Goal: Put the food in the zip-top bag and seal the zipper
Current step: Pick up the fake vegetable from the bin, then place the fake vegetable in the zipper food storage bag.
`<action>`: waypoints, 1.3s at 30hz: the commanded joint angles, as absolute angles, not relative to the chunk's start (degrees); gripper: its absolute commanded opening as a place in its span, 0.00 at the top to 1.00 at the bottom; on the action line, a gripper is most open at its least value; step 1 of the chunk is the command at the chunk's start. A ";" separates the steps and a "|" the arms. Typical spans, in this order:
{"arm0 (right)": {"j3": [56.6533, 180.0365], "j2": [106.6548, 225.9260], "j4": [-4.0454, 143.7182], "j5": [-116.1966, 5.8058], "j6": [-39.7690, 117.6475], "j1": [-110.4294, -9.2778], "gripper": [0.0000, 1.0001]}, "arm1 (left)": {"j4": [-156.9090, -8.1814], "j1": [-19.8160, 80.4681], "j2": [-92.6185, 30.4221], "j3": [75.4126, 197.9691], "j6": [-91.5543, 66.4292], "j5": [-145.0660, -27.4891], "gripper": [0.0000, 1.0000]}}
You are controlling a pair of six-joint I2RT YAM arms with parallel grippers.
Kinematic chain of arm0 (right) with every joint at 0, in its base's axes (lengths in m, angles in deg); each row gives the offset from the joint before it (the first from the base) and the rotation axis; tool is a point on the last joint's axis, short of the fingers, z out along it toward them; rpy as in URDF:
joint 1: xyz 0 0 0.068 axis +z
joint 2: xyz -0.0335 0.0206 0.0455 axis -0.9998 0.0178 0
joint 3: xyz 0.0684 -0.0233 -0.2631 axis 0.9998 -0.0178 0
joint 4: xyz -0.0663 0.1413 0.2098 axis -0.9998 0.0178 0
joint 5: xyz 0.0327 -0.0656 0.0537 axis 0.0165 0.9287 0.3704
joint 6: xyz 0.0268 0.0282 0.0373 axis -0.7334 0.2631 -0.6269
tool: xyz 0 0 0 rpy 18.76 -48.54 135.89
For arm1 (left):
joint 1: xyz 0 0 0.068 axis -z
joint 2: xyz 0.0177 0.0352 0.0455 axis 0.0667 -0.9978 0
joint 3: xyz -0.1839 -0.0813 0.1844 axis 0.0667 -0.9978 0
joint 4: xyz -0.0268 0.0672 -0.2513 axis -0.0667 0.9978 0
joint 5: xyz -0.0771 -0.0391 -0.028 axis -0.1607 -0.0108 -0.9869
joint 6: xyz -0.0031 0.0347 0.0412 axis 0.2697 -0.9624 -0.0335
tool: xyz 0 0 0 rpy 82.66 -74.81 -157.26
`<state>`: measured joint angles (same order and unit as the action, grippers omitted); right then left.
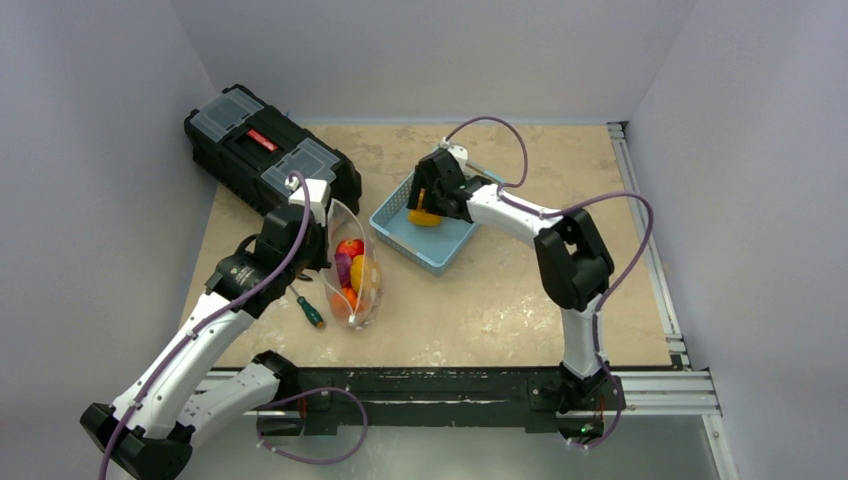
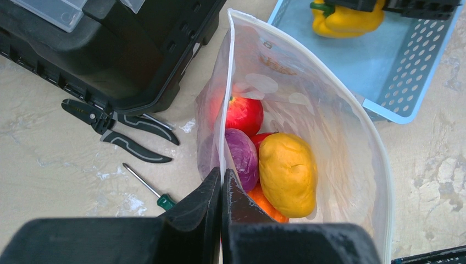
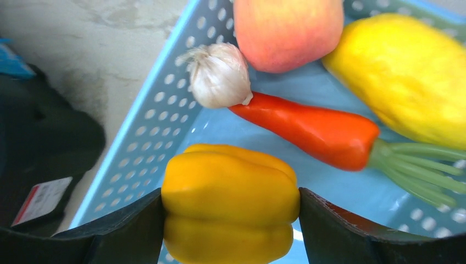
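Note:
The clear zip-top bag (image 1: pixel 358 272) (image 2: pixel 335 137) stands with its mouth gaping wide. My left gripper (image 1: pixel 318 240) (image 2: pixel 222 177) is shut on its left mouth edge, where the zipper (image 2: pixel 227 93) runs. Inside lie a red fruit (image 2: pixel 244 114), a purple cabbage (image 2: pixel 243 158), a yellow lump (image 2: pixel 288 173) and an orange piece (image 2: pixel 262 202). My right gripper (image 1: pixel 430 205) (image 3: pixel 231 193) is down in the blue basket (image 1: pixel 440 250) (image 3: pixel 148 121), both fingers pressed against a yellow bell pepper (image 3: pixel 228 176) (image 2: pixel 346 19). Garlic (image 3: pixel 218 74), a red-orange carrot (image 3: pixel 308 129), a peach-coloured fruit (image 3: pixel 288 27) and a yellow squash (image 3: pixel 406 71) also lie in the basket.
A black toolbox (image 1: pixel 270 150) (image 2: pixel 126 49) sits at the back left, close to the bag. Black pliers (image 2: pixel 118 129) and a green-handled screwdriver (image 1: pixel 308 308) (image 2: pixel 144 187) lie on the table left of the bag. A metal rail (image 1: pixel 640 250) runs along the right side.

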<state>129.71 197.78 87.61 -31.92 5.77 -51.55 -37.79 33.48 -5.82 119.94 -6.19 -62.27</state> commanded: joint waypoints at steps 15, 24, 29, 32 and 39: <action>109.68 166.54 46.99 -79.52 10.19 -50.96 1.00 | -40.06 33.61 -3.92 120.74 -5.95 -64.56 1.00; 115.73 170.90 56.73 -84.07 25.80 -39.51 1.00 | -40.34 33.58 -3.01 120.51 -5.77 -64.42 1.00; 116.78 174.05 59.91 -79.48 28.72 -36.76 1.00 | -40.53 33.60 -2.72 120.39 -5.77 -64.13 1.00; 119.50 175.49 66.39 -69.79 34.69 -33.31 1.00 | -40.45 33.62 -2.83 120.32 -5.77 -64.13 1.00; 121.92 175.65 73.62 -51.62 42.55 -28.18 0.96 | -40.47 33.55 -2.35 120.33 -5.71 -63.96 1.00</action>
<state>118.91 176.69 69.91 -63.56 36.08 -30.70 -36.50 33.30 -3.29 119.90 -6.36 -62.79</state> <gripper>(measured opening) 0.768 0.005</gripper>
